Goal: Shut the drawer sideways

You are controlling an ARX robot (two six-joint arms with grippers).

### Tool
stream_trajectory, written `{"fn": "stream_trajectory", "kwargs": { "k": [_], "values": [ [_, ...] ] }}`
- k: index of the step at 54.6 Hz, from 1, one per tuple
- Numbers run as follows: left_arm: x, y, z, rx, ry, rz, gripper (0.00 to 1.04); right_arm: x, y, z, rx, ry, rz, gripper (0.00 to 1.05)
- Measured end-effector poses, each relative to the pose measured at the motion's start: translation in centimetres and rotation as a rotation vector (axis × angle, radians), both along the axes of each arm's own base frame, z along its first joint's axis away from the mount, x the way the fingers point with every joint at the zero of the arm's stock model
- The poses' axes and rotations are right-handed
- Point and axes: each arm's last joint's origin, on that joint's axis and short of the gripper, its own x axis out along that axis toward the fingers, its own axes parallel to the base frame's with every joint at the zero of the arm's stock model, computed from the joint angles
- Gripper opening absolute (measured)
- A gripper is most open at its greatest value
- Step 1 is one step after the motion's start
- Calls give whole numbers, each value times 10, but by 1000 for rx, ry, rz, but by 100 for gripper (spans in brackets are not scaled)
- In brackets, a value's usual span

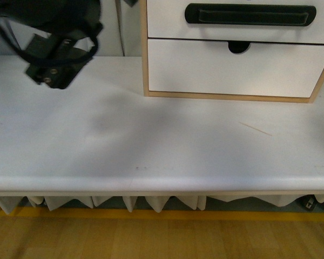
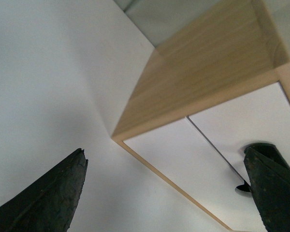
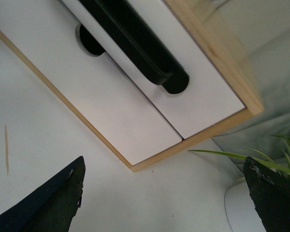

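The drawer with the long black handle sits at the top of the wood cabinet, at the back right of the worktop. Its front looks about level with the frame. The left claw hangs well off to the left, wide open and holding nothing. The right claw is wide open and empty too (it does not show in the front view). A push could go wrong: a finger might snag the handle, or hit the frame and slide the whole cabinet. The worktop is white and smooth, with one thin brown mark. Green plant leaves poke in near the cabinet. Below are a yellow strip and a wooden floor.
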Motion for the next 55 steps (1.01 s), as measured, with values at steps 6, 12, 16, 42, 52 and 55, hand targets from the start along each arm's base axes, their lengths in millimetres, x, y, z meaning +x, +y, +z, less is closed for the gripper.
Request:
{"fn": "stream_trajectory", "kwargs": {
  "k": [6,12,16,42,52,55],
  "values": [
    [-29,27,5,78,-31,35,99,-26,3,7,74,-35,-42,96],
    [-65,55,1,160,-40,69,99,-64,8,12,192,-85,-102,96],
    [-87,69,-5,215,-42,93,99,-83,9,9,249,-96,-131,96],
    [-181,113,-37,461,-112,110,92,-161,2,-28,632,-122,-249,90],
    [-192,120,-45,734,-299,-74,58,-166,-5,-42,748,-126,-241,56],
    [-194,122,-48,764,-300,-79,49,-167,-5,-47,755,-121,-240,47]
  ]
}}
